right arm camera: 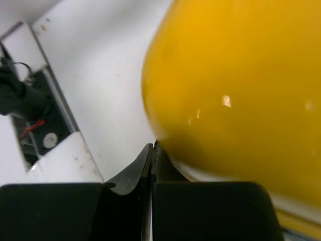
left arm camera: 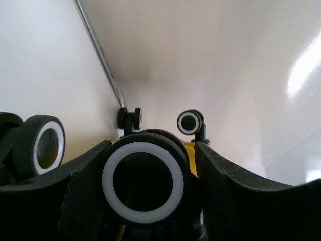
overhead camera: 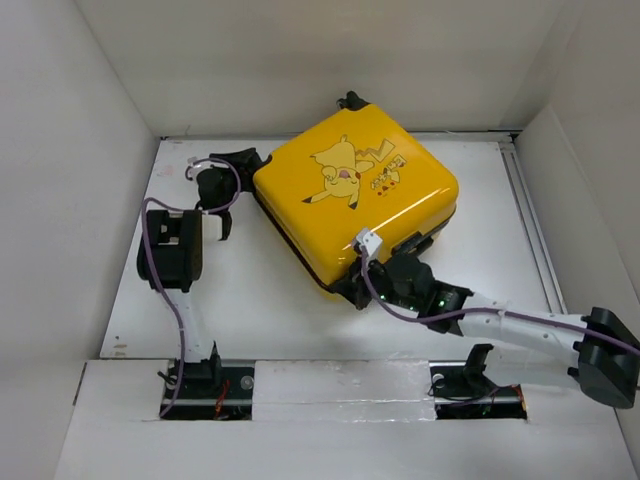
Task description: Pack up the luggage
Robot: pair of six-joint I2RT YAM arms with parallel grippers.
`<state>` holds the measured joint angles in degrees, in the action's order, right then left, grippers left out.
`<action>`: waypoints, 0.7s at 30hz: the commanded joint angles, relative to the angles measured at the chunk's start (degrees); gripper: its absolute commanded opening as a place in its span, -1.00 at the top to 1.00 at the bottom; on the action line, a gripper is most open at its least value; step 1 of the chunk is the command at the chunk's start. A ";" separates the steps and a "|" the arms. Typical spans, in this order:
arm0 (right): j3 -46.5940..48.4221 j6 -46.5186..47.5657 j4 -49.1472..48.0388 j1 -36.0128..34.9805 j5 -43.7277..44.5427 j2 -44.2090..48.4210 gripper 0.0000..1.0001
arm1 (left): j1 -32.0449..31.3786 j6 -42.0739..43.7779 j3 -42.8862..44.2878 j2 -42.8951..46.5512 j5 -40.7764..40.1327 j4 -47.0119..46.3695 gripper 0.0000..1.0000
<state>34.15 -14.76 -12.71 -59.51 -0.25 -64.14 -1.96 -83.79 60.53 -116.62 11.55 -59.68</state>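
Top external: suitcase [overhead camera: 355,190] lies shut by the counter's [overhead camera: 250,300] far edge. Left gripper [overhead camera: 240,162] clamps a wheel [left arm camera: 143,182], apparently steadying; right gripper [right arm camera: 152,155], pinched narrow, sits at the near seam.

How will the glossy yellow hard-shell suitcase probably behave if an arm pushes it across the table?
The glossy yellow hard-shell suitcase looks rigid, so it should shift as one piece. Being shiny and curved, it is probably slippery for jaws. It lies flat with its black-and-white caster wheels sticking out sideways, so it likely slides, not rolls.
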 commanded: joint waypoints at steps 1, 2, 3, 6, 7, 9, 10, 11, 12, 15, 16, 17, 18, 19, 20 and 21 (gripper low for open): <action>0.83 0.78 -3.11 4.82 -7.39 2.96 1.00 | 3.01 4.85 -9.26 13.85 -2.49 -12.63 1.00; 0.83 0.79 -2.59 6.32 -9.40 3.66 1.00 | 3.01 5.47 -12.34 16.22 -4.15 -13.52 1.00; 1.44 1.66 -1.97 9.20 -10.37 3.67 1.00 | 3.62 6.09 -18.46 21.21 -4.69 -14.14 1.00; 2.93 4.12 0.40 15.00 -13.71 4.20 1.00 | 3.63 7.58 -32.42 29.05 -7.32 -17.92 1.00; 3.98 4.83 1.10 16.42 -14.94 4.20 1.00 | 3.10 7.59 -35.80 34.56 -7.85 -18.54 1.00; 5.13 6.06 4.34 18.89 -18.19 3.67 1.00 | 1.79 9.25 -41.43 40.04 -9.43 -16.80 1.00; 5.83 7.02 5.93 19.42 -18.21 3.67 1.00 | 1.17 9.95 -46.07 45.98 -9.96 -15.48 1.00; 5.84 7.03 7.51 19.43 -18.21 4.80 1.00 | 1.17 10.92 -47.68 49.09 -10.58 -11.38 1.00; 4.79 7.03 8.48 19.43 -17.34 6.29 1.00 | 1.17 11.71 -48.74 52.16 -10.58 -8.55 1.00; -0.39 5.19 11.29 17.76 -13.39 14.96 0.63 | 1.69 16.10 -49.47 65.17 -14.09 3.71 1.00; -1.53 4.31 14.26 17.76 -11.72 17.44 0.49 | 1.69 17.77 -48.07 67.99 -16.01 7.70 1.00; -3.02 4.31 15.94 17.24 -8.05 19.91 0.37 | 1.69 21.09 -45.18 72.02 -16.73 10.26 1.00; -3.65 3.44 17.35 17.23 -5.84 24.19 0.24 | 1.17 21.99 -43.85 73.19 -16.74 13.07 1.00; -4.18 2.82 19.89 17.23 -3.81 25.89 0.21 | 1.17 22.61 -42.62 73.90 -16.74 14.32 1.00; -4.70 1.94 20.96 17.84 1.08 27.30 0.21 | 1.17 23.23 -40.43 73.90 -16.74 15.29 1.00; -5.40 0.80 21.93 18.45 3.31 28.27 0.18 | 1.17 23.75 -39.54 73.90 -15.87 16.17 1.00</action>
<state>29.71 -11.86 4.58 -41.65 -7.73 -38.70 -0.19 -63.96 12.16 -45.65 -5.19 -38.98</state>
